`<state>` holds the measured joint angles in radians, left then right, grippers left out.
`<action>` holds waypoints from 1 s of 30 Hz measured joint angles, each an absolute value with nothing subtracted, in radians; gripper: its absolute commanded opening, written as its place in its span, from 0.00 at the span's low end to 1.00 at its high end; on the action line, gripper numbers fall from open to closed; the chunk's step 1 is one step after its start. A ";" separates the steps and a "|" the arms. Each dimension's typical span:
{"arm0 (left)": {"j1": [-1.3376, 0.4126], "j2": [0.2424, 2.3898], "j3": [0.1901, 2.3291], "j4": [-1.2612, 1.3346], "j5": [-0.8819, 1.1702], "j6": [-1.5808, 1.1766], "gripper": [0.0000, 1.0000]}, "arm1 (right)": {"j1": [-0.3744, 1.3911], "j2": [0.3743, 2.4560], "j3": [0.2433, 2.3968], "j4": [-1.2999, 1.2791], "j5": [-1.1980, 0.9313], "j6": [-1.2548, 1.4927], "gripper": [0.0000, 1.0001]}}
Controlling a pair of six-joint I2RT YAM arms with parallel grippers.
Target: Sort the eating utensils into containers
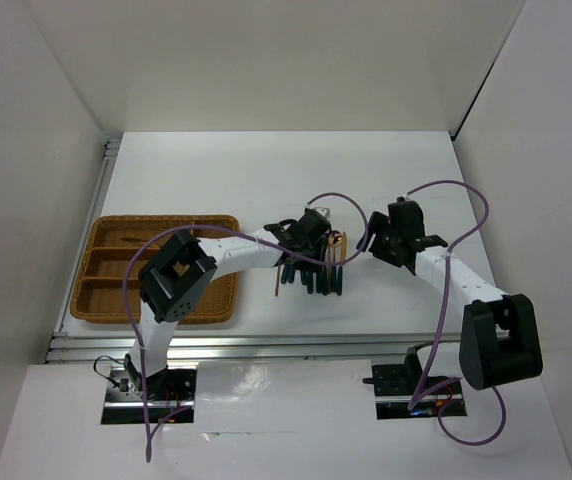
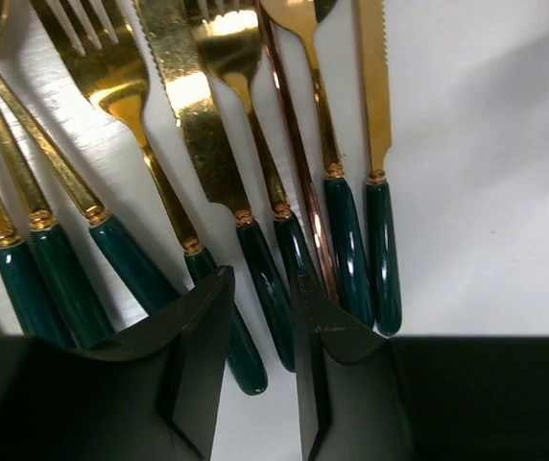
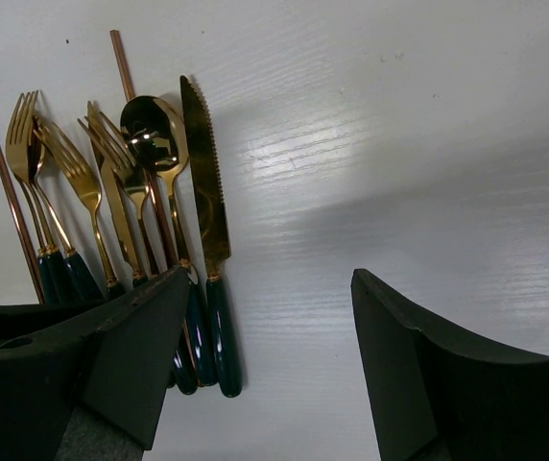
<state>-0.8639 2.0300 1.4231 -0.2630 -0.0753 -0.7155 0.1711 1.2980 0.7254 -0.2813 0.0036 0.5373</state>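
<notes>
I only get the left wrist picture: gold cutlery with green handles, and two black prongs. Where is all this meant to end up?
Observer: In a brown wicker tray with dividers. It sits on the table, left of the cutlery pile.
Operator: Is anything in it yet?
Observer: A utensil lies in the back compartment. The others I can see from above look empty, but the left arm hides part of it.
Operator: And the other arm?
Observer: The right pincer hangs to the right of the pile, fingers apart, holding nothing.
</notes>
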 measured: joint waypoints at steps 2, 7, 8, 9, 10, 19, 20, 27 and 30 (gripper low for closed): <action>-0.864 2.036 1.431 -0.274 -0.090 -0.717 0.43 | 0.171 1.298 0.725 -0.281 0.004 0.537 0.76; -0.864 2.076 1.469 -0.305 -0.120 -0.721 0.42 | 0.171 1.298 0.725 -0.281 0.004 0.537 0.76; -0.864 2.080 1.477 -0.307 -0.124 -0.726 0.42 | 0.171 1.298 0.725 -0.281 0.004 0.537 0.76; -0.864 2.082 1.484 -0.313 -0.129 -0.731 0.42 | 0.171 1.298 0.725 -0.281 0.006 0.537 0.76; -0.864 2.083 1.489 -0.318 -0.133 -0.733 0.42 | 0.171 1.298 0.725 -0.281 0.007 0.537 0.76; -0.879 2.133 1.578 -0.426 -0.235 -0.742 0.38 | 0.171 1.298 0.725 -0.281 0.017 0.537 0.76; -0.883 2.138 1.588 -0.437 -0.249 -0.743 0.41 | 0.171 1.298 0.725 -0.281 0.018 0.537 0.76; -0.906 2.155 1.620 -0.488 -0.314 -0.742 0.39 | 0.171 1.298 0.725 -0.281 0.020 0.537 0.76; -0.910 2.158 1.624 -0.499 -0.320 -0.742 0.32 | 0.171 1.298 0.725 -0.281 0.020 0.537 0.76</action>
<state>-0.9100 2.1582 1.6238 -0.4988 -0.3202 -0.7418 0.1711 1.2980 0.7254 -0.2813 0.0200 0.5373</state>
